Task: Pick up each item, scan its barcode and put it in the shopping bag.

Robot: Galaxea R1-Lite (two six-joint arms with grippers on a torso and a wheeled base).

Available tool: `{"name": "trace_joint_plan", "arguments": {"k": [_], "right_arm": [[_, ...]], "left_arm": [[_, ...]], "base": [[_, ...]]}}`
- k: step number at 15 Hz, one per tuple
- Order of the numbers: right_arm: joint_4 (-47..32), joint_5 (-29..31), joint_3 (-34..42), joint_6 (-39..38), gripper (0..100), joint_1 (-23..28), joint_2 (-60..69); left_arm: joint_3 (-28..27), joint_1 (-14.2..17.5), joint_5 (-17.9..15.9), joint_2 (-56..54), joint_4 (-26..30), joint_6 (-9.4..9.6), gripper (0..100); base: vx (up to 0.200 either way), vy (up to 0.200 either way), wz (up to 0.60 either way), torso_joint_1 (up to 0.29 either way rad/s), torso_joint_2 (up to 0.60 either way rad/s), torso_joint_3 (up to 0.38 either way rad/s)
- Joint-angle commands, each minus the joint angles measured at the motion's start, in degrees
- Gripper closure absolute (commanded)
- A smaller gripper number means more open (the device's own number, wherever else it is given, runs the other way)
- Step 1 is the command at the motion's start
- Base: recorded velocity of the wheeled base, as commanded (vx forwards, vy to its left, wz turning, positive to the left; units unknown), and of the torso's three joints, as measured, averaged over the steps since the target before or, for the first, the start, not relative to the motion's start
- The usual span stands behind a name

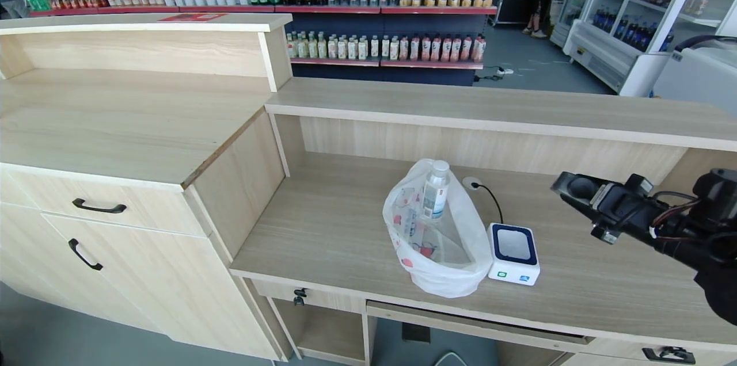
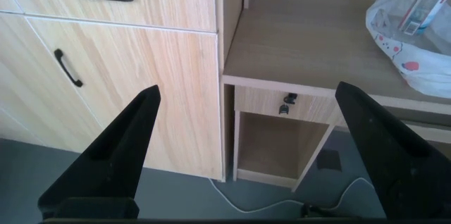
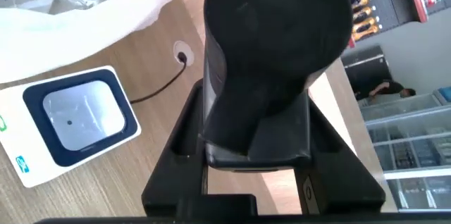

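Note:
A white shopping bag [image 1: 443, 251] stands open on the desk with a clear bottle [image 1: 436, 190] upright inside it. Right beside the bag sits the white and blue scanner [image 1: 513, 252], its window facing up. My right gripper [image 1: 581, 193] hovers above the desk to the right of the scanner, shut on a black cylindrical item [image 1: 576, 186]. In the right wrist view that black item [image 3: 275, 55] sits to the right of the scanner [image 3: 70, 122] and the bag [image 3: 106, 5]. My left gripper [image 2: 248, 90] is open and holds nothing, raised and facing the cabinet doors, with the bag [image 2: 416, 34] far off.
A raised wooden ledge [image 1: 495, 107] runs behind the desk, and a taller counter [image 1: 126, 118] with drawers stands to the left. A black cable runs from a hole [image 1: 472, 183] in the desk to the scanner. Bare desk surface [image 1: 610, 274] lies right of the scanner.

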State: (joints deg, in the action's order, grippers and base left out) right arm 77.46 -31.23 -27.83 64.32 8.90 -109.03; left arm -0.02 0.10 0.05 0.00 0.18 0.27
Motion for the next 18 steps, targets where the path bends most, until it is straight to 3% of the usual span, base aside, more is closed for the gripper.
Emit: {"name": "trace_joint_plan", "arguments": {"k": [1,6,18], "right_arm": [[3.49,-3.75,0.06,1.51,100,0.24,-8.21],[3.58,-9.46,-0.65,9.6,100,2.26,-12.7],[9.29,-14.56,-4.07,13.55,100,1.82,-20.34]], "left_arm": [[0.02,-0.01,-0.05,0.09,-0.01,0.0,0],[0.02,-0.01,-0.05,0.09,-0.01,0.0,0],[0.02,-0.01,0.04,0.09,-0.01,0.0,0]], "base": [[0.0,0.0,0.0,0.0,0.0,0.0],[0.0,0.0,0.0,0.0,0.0,0.0],[0.0,0.0,0.0,0.0,0.0,0.0]]}}
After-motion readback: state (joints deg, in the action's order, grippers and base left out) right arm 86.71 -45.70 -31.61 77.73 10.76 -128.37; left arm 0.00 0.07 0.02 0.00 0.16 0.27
